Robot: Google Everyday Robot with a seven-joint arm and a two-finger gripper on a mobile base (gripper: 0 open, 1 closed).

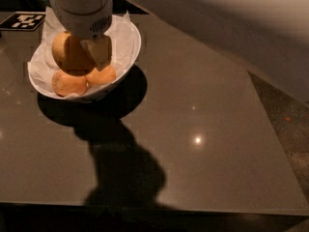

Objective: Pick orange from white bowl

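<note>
The white bowl (130, 45) stands at the table's far left, lined with crinkled white paper. The orange (65, 50), large and pale, lies in its left half above two smaller, deeper-orange fruits (69, 83) (104, 75). My gripper (86, 53) reaches down into the bowl from above, right at the orange and against its right side. Its grey wrist housing (82, 8) hides the top of the orange and the back of the bowl. The orange seems to be above the level of the other fruits.
The bowl sits on a dark glossy table (193, 129) whose right edge runs diagonally past a speckled floor (289, 124). A black-and-white marker tag (23, 21) lies at the far left. My white arm (231, 28) spans the upper right.
</note>
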